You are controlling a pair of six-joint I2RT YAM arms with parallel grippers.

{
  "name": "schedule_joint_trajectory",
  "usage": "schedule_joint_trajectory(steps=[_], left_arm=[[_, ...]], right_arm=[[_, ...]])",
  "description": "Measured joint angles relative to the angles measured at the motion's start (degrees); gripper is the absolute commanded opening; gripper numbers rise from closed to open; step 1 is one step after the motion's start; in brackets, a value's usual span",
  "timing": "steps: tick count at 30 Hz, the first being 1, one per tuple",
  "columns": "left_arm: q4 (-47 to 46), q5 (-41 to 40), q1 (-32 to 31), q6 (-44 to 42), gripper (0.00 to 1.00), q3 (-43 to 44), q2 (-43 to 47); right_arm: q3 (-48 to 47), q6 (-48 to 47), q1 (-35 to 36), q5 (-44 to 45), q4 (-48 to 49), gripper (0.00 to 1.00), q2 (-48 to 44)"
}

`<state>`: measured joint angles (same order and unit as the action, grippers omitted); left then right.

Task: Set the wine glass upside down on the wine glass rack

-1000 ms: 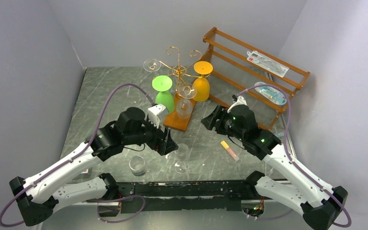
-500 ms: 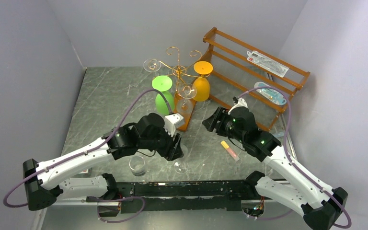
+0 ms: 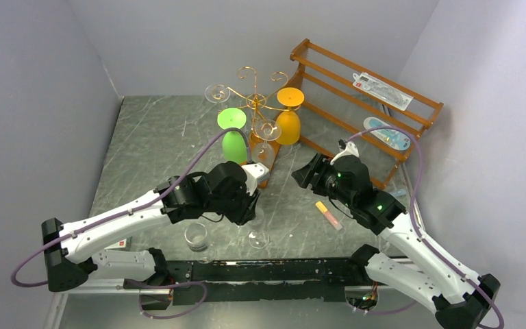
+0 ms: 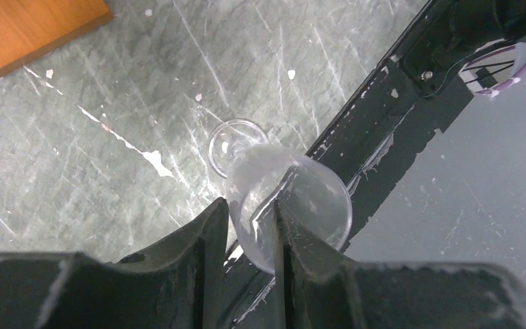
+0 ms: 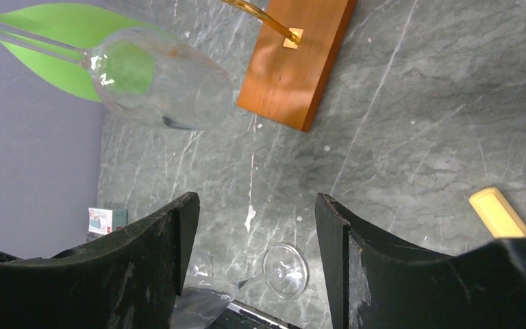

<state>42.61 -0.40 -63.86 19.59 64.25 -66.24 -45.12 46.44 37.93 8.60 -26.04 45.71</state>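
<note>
The wine glass (image 4: 294, 199) stood upright by the near edge of the table (image 4: 75, 151). Our left gripper (image 4: 248, 211) straddled its bowl, jaws a narrow gap apart; we could not tell whether they pinched it. Farther right, our right gripper (image 5: 257, 200) hung with jaws wide apart. Beyond stood the rack (image 3: 255, 101).

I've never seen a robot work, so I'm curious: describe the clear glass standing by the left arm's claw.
The wine glass is clear and empty, standing upright on the grey marbled table near the front edge. Its round foot rests below the left gripper, whose fingers flank the bowl; whether they grip it can't be told.
</note>
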Motion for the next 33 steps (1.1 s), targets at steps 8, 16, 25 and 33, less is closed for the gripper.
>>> schedule_joint_trajectory(steps=[8,16,25,33], left_arm=[[0.72,-0.02,-0.11,-1.05,0.1,0.0,-1.7],[0.48,-0.24,-0.31,-2.21,0.05,0.0,-0.7],[-9.55,-5.53,-0.39,-2.71,0.05,-4.81,9.53],[-29.11,-11.08,-0.48,-5.9,0.05,-19.89,19.47]], right_arm=[[0.79,1.16,0.0,-1.01,0.0,0.67,-0.79],[2.54,7.82,0.0,-7.37,2.93,0.66,-2.93],[7.45,17.9,0.0,-10.58,7.78,0.63,-7.1],[7.41,30.51,0.0,-10.58,9.99,0.54,-7.13]])
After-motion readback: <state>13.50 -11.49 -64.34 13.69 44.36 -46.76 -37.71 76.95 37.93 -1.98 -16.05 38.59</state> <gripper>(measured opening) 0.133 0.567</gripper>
